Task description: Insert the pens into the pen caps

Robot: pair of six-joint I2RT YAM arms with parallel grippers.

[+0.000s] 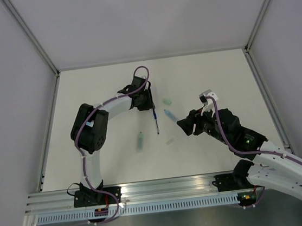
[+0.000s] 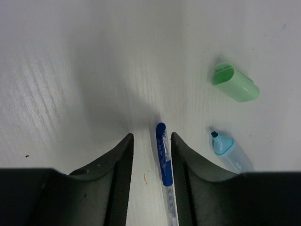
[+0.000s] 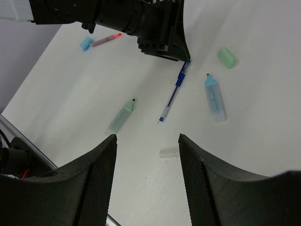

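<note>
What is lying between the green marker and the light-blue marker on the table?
A blue pen lies between them, clearest in the right wrist view.

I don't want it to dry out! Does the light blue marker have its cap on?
Off. The light blue marker shows a bare dark tip; a green cap lies apart.

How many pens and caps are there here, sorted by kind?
Thin pens: 2, blue pen, red-pink pen
Chunky markers: 2, light blue marker, green marker
Caps: 3, green cap, light blue cap, clear cap
Total: 7
</note>
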